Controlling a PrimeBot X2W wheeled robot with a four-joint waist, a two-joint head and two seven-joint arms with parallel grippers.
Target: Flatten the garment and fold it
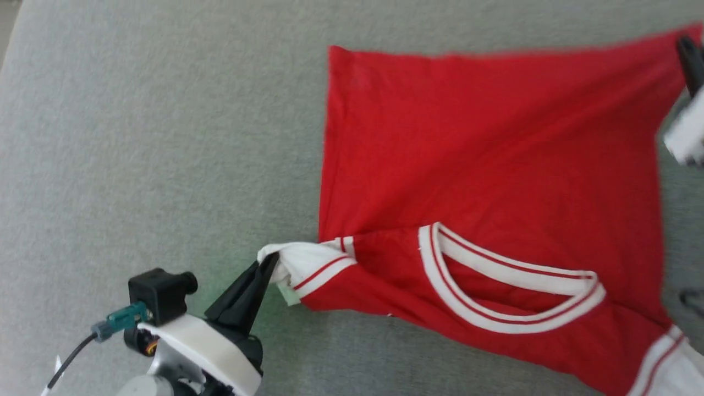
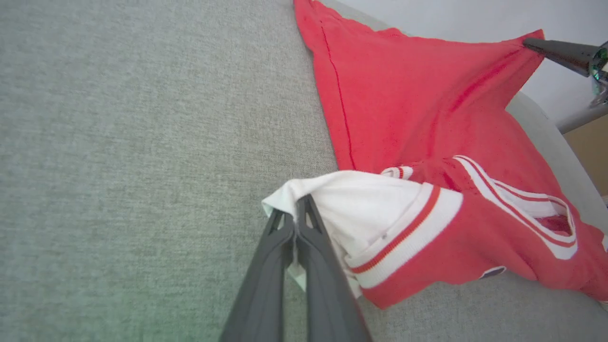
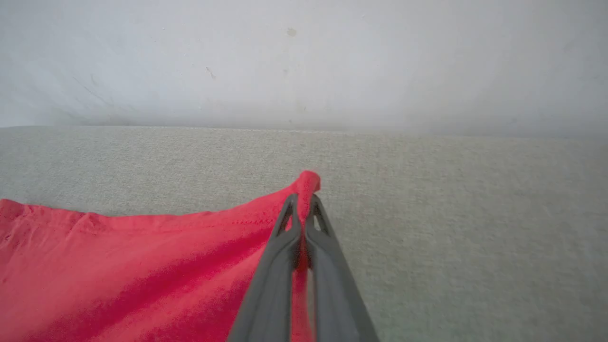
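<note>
1. My left hand [image 1: 268, 265] sits at the lower left of the head view. Its two dark fingers are pressed together and clamped on the bunched end of a white sleeve [image 1: 308, 261] of the garment [image 1: 484, 143].
2. In the left wrist view the white cloth pokes out past my fingertips, and a small pale fold hangs just below them.
3. My right hand [image 1: 688, 52] is at the upper right edge of the head view, blurred. Its fingers are together and gripping the hem corner [image 3: 308, 181]. In the right wrist view a little nub of red cloth stands up past the tips.
4. The garment lies on the grey fabric surface [image 1: 137, 137], with its red body spread toward the far side. Long creases run across the red cloth toward the corner that my right hand pinches, and that corner is drawn out to a point.
5. The collar [image 1: 511, 291], white with thin red stripes, lies open on the near part of the garment, to the right of the held sleeve.
6. A second sleeve [image 1: 668, 363] lies at the lower right corner of the head view, cut off by the edge.
7. In the left wrist view a small dark patch [image 2: 492, 271] with a white outline peeks out at the near edge of the red cloth.
8. Beyond the far edge of the surface, the right wrist view shows a pale wall [image 3: 304, 57].
</note>
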